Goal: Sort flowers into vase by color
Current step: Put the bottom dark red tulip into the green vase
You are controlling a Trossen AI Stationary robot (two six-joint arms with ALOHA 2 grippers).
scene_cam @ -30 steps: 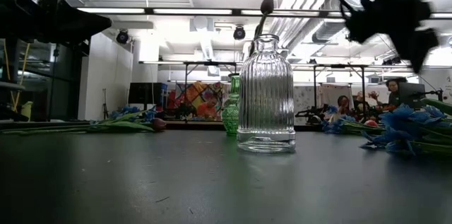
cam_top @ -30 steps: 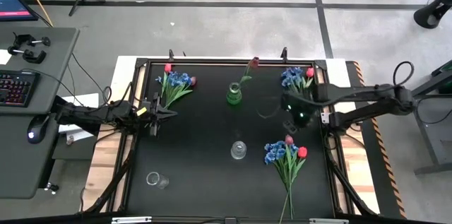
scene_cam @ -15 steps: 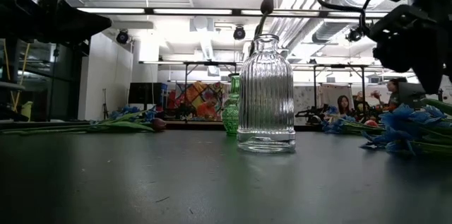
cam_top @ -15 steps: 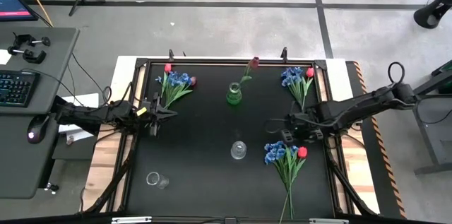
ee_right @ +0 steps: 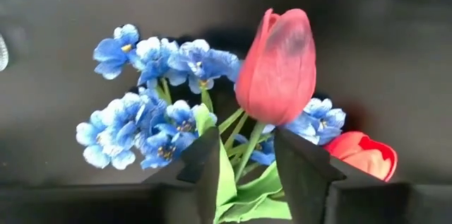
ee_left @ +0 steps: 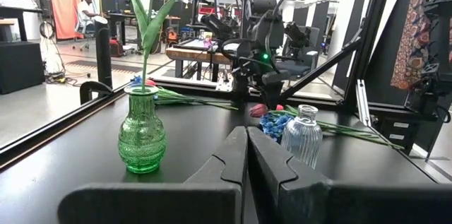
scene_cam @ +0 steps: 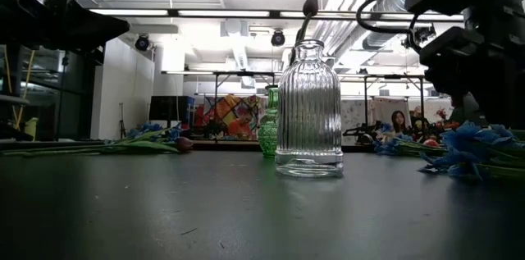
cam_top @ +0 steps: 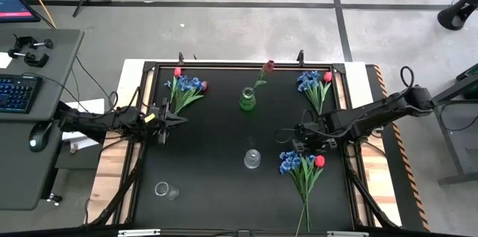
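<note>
One right end effector [ee_right: 244, 155] lowered, perhaps pinching pink-maroon tulip [ee_right: 277, 65] stem

Bright overhead ceiling glare in the low view; blurred, backlit foreground.
</note>
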